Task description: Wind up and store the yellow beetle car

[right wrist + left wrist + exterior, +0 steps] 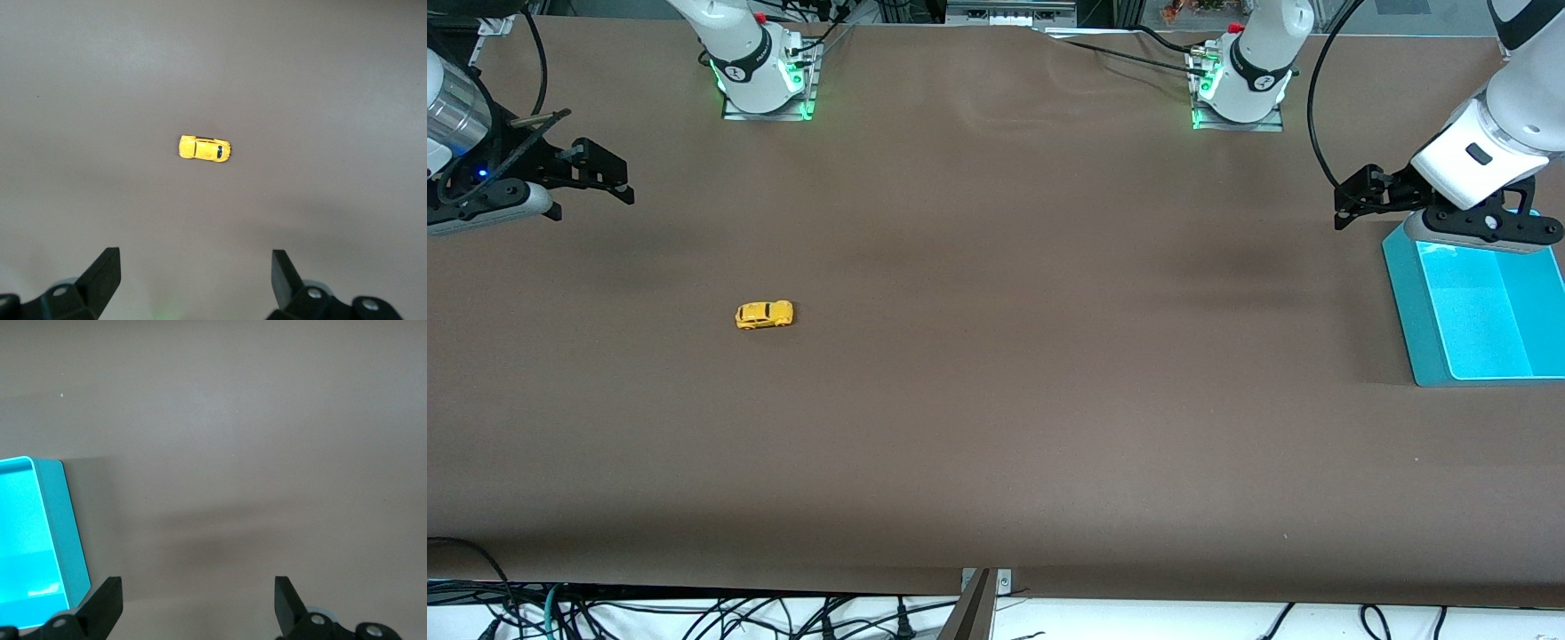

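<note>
Reach and pinch — nothing held yet, car untouched.

Yellow beetle car (764, 314) on its wheels on the bare worktop (996, 400), toward the right arm's end, well apart from the teal bin (1405, 302) at the left arm's end. Right pincer (600, 175) up in the air over the worktop's edge at its own end, fingers spread wide; left pincer (1360, 197) waiting high up near the bin's end, fingers likewise apart. Best to bring the right pincer straight down over the car, fingers square across the narrow body — not the wheels — and close gently on so small a toy.
</note>
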You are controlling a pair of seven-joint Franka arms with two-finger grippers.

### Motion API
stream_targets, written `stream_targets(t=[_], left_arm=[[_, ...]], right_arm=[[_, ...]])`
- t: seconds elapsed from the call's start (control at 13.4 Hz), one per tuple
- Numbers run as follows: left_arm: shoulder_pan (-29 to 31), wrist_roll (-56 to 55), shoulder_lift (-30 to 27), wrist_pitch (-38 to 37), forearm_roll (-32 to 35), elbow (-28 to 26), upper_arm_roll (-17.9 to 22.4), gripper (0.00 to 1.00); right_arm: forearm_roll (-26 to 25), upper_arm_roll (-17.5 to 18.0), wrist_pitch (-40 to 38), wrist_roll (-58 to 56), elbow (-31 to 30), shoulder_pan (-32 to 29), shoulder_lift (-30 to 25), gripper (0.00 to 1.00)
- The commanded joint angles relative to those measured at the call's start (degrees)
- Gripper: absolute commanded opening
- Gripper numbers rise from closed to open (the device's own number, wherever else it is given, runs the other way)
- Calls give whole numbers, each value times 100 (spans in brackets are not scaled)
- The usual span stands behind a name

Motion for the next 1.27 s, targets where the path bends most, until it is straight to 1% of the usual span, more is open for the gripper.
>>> stream_targets(t=[0.0, 0.52, 0.75, 1.2], left_arm=[[7, -38, -55, -146, -78, 70, -2, 100], [7, -38, -55, -146, -78, 70, 7, 100], [7, -38, -55, -146, -78, 70, 7, 100], [7, -38, -55, -146, -78, 70, 7, 100]], right_arm=[[6, 21, -115, 96, 30, -4, -35, 100], [15, 13, -115, 52, 21, -4, -27, 100], [6, -5, -308, 34, 30, -4, -26, 100], [6, -5, -326, 52, 39, 5, -35, 100]])
